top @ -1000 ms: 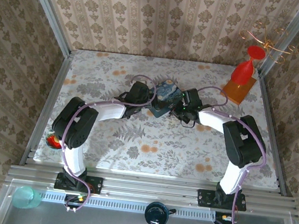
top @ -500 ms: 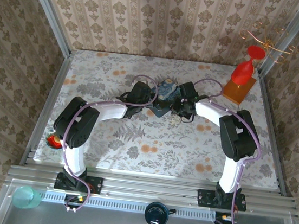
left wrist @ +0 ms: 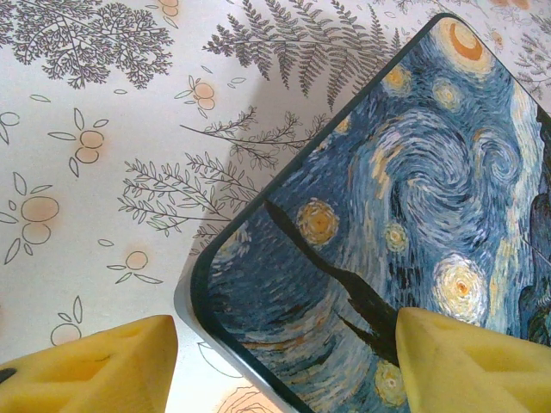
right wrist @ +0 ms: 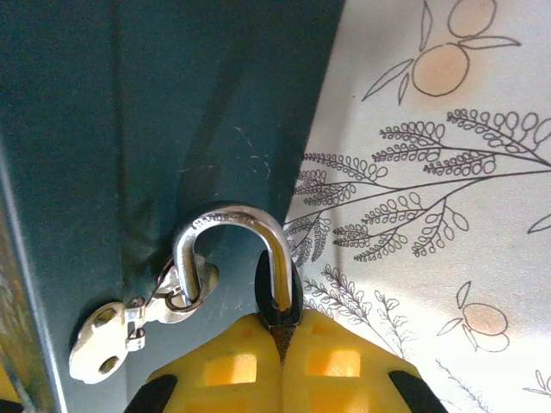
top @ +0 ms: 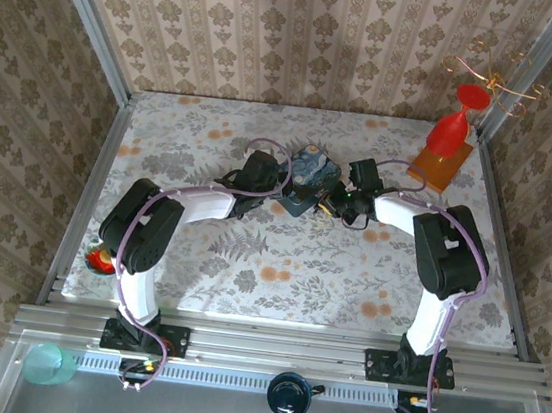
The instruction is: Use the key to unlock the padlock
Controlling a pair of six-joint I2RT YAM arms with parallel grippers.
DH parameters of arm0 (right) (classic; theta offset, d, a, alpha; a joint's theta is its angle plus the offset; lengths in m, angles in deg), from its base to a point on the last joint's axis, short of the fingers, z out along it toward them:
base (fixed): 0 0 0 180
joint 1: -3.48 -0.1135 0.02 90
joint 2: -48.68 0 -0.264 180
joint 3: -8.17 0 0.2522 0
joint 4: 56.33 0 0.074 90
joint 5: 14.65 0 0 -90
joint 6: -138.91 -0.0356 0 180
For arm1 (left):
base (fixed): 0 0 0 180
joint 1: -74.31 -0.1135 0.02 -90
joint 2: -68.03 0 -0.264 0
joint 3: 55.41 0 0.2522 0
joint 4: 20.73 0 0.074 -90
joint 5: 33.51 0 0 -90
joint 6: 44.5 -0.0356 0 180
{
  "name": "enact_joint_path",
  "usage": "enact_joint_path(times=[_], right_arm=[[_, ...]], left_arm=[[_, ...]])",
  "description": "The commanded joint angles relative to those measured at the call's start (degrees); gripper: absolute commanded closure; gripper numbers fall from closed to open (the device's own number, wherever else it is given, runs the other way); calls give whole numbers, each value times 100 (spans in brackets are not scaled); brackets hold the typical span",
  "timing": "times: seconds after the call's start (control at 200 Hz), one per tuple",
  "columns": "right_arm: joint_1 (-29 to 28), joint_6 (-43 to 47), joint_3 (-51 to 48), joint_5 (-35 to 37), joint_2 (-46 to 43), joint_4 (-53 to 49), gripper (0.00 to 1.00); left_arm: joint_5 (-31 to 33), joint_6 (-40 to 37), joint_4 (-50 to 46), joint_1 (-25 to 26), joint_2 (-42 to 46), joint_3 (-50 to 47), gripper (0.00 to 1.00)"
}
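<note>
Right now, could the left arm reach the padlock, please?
Probably not: the left end effector straddles the tin's corner, while the padlock hangs against the tin's side wall, pinched in the shut right end effector.

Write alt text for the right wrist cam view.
The right gripper's yellow fingers are shut on the padlock's tiny black body, and its silvery loop arches up through a small metal latch on the dark teal side of the tin. The floral tablecloth lies to the right.

A table (top: pixel 248 274) under a floral cloth carried a blue swirl-painted tin (top: pixel 311 168) near its middle and an orange block (top: pixel 438 167) at the far right corner.
</note>
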Motion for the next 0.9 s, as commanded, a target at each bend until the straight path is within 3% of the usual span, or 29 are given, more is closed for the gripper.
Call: enact_joint_path(times=[0.0,0.455,0.595,0.72,0.895], right_arm=[[104,-421,-175,-27,-226,-5,100],[-5,532,463,974,-200,-1523,100],[-11,600,473,1059,-129,-1498,100],[60,245,309,375,-61,-761,100],[85,381,530,822,179,-1274,100]], left_arm=[[283,-158,-961,-19,-385,-233,33],[360,-207,-1073,51,-361,-122,33],[387,-202,-1093,69,-341,-150,33],[404,-211,-1119,80,-349,-118,33],[412,-238,-1140,121,-364,-80,33]])
